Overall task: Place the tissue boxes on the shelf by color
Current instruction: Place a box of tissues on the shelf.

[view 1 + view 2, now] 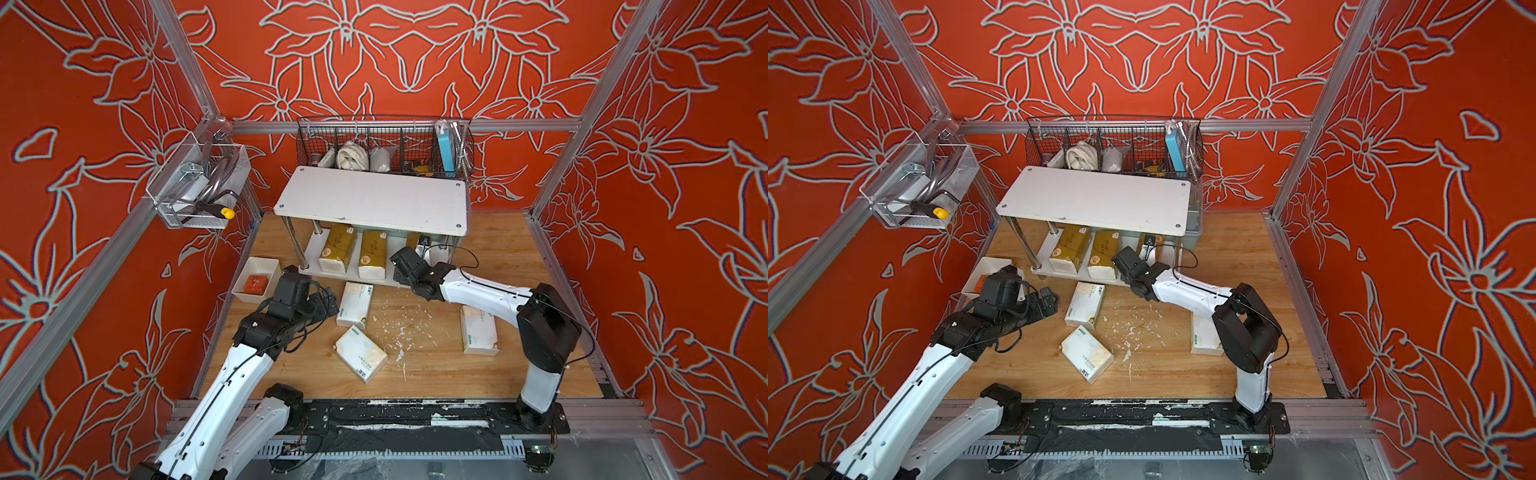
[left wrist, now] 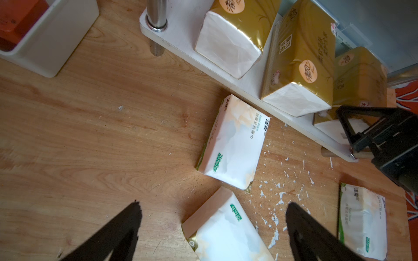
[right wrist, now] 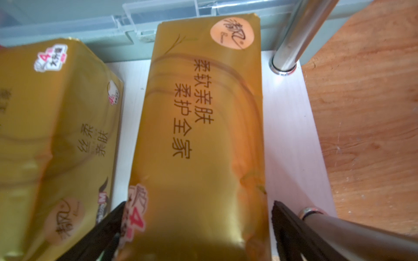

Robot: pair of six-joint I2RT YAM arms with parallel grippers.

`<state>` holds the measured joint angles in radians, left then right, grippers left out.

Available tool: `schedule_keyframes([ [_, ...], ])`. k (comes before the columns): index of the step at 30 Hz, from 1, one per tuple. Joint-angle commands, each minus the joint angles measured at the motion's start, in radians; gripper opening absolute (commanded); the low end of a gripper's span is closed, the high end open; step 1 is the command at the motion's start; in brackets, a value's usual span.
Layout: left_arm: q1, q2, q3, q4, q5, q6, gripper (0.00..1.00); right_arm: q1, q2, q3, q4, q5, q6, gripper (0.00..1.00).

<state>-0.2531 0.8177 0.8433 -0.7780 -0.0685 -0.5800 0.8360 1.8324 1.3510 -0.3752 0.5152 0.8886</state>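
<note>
1. The left arm (image 1: 232, 386) and right arm (image 1: 478, 291) have glossy white, rounded link shells.
2. Their joints are bulky matte-black housings, such as the right elbow (image 1: 548, 328).
3. A thin black cable (image 1: 199, 415) runs along each white shell and loops free near the wrists.
4. Small dark screw holes dot the shells.
5. The fingers (image 2: 122, 230) are black, tapering wedges.
6. The base plates (image 1: 536, 419) are black.
</note>
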Motion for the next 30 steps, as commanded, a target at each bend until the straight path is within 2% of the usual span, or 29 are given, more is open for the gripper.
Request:
schedule_keyframes([
  [1, 0.008, -0.014, -0.006, -0.016, 0.001, 0.002, 0.99, -0.006, -0.023, 0.001, -0.026, 0.001, -0.026, 0.98],
  [7, 0.008, -0.014, 0.000, -0.013, 0.004, 0.001, 0.99, 0.026, -0.078, -0.004, -0.024, -0.012, -0.100, 0.99],
  [15, 0.008, -0.015, 0.005, -0.018, 0.011, -0.003, 0.99, 0.081, -0.169, -0.045, -0.031, -0.040, -0.135, 0.99],
  [30, 0.008, -0.017, 0.000, -0.079, 0.038, -0.021, 0.99, 0.225, -0.371, -0.215, -0.084, -0.160, -0.190, 0.99],
])
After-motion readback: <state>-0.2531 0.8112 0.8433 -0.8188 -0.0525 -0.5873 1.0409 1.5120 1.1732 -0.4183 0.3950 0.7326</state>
